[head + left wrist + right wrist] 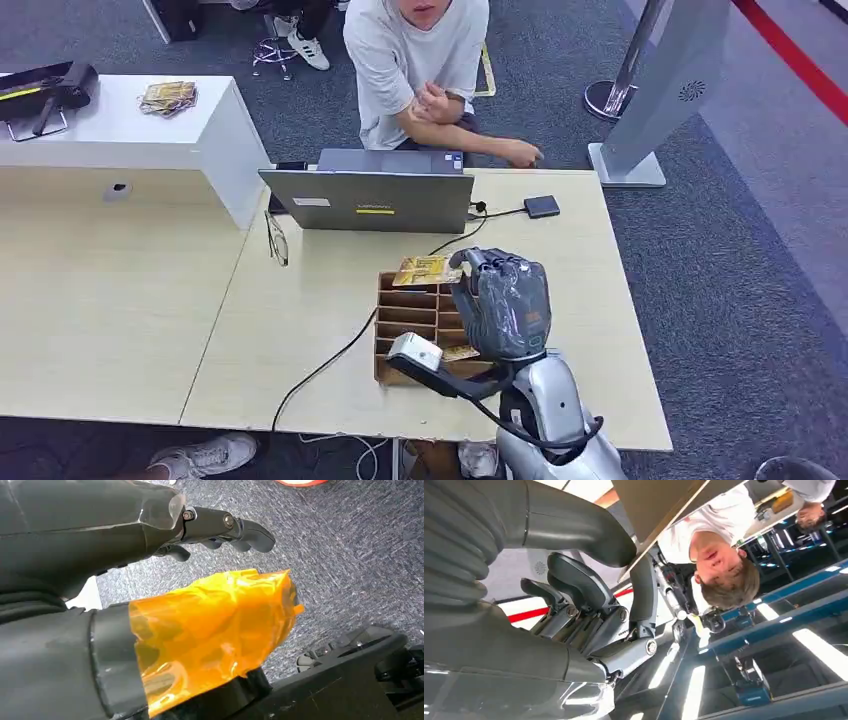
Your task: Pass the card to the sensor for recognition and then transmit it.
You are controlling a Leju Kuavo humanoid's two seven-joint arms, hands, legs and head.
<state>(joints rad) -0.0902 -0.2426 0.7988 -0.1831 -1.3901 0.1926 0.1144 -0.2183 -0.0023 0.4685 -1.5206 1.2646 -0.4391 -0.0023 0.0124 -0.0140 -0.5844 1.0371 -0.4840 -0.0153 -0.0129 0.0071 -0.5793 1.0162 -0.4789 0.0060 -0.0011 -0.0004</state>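
The pale wooden bench (130, 300) carries a grey laptop (368, 200) with a yellow label whose writing is too small to read, a brown divided rack (408, 312) and a small black box on a black cable. The right hand (503, 300) is raised over the rack, and its fingers (574, 582) pinch a flat yellowish card (427, 270) with dark, unreadable print, held above the rack's far end. The left hand (150, 535) hangs over carpet, fingers (250, 532) loosely apart, holding nothing.
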